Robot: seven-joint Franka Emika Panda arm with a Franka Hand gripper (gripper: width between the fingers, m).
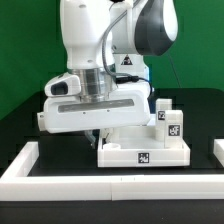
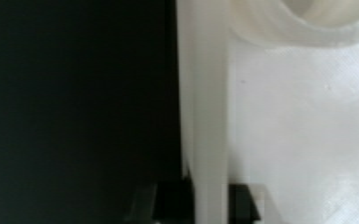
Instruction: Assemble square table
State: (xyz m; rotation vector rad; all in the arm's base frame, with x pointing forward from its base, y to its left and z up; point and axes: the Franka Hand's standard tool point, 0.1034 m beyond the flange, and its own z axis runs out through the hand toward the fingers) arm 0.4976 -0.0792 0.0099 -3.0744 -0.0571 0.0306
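Observation:
The white square panel [image 1: 150, 148] lies on the black table, a tag on its front edge. My gripper [image 1: 97, 133] reaches down at the panel's edge on the exterior view's left. In the wrist view the gripper [image 2: 204, 202] straddles the panel's raised rim [image 2: 201, 110]; the dark fingertips [image 2: 165, 202] press on both sides of it, so it is shut on the rim. Two short white block legs with tags [image 1: 173, 124] stand on the panel on the exterior view's right. The other legs are hidden.
The long white border wall [image 1: 100, 180] runs along the front of the table and turns back at the exterior view's left [image 1: 24, 158] and right [image 1: 216, 150]. The arm's body hides the table behind the panel.

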